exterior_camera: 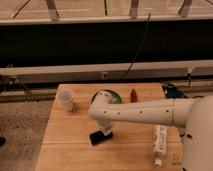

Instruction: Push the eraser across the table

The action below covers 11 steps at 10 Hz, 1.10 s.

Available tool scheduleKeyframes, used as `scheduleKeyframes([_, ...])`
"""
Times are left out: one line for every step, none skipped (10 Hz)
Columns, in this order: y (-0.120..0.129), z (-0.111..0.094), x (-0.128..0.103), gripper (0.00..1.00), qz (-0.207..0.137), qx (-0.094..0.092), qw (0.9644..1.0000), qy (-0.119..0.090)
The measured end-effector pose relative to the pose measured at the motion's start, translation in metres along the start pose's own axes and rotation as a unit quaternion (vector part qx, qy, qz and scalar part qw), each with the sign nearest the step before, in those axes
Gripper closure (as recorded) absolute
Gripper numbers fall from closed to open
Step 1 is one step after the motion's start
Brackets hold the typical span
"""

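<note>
My gripper (105,130) hangs down from the white arm (145,112), which reaches from the right across the middle of the wooden table (65,132). The gripper sits just above the back edge of the black flat slab (99,138). The green bowl (113,96) stands right behind the arm's wrist and is partly covered by it. The small white eraser does not show; the arm may hide it.
A white cup (65,100) stands at the back left. A small red object (133,95) stands behind the arm. A long white tube (159,142) lies at the front right. A blue and black object (171,91) is at the back right corner.
</note>
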Motion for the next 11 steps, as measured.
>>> scheduleKeyframes([0.004,0.004,0.001,0.96,-0.001,-0.003,1.0,-0.003])
scheduleKeyframes([0.005,0.007,0.001,0.96,-0.002,-0.002,1.0,-0.006])
scheduleKeyframes([0.006,0.008,0.0,0.96,-0.004,-0.003,1.0,-0.006])
scheduleKeyframes([0.004,0.007,-0.003,0.96,-0.011,-0.001,0.9999,-0.003])
scheduleKeyframes([0.0,0.005,-0.011,0.96,-0.018,-0.002,0.9998,-0.002])
scheduleKeyframes([-0.004,0.005,-0.018,0.96,-0.023,-0.004,0.9997,-0.001])
scheduleKeyframes([-0.004,0.006,-0.019,0.96,-0.024,-0.004,0.9997,-0.001])
scheduleKeyframes([-0.004,0.006,-0.02,0.96,-0.03,-0.006,0.9995,0.001])
scheduleKeyframes([-0.007,0.006,-0.026,0.96,-0.038,-0.007,0.9992,0.003])
scheduleKeyframes([-0.009,0.005,-0.029,0.96,-0.043,-0.007,0.999,0.004])
scheduleKeyframes([-0.012,0.005,-0.032,0.96,-0.047,-0.008,0.9989,0.006])
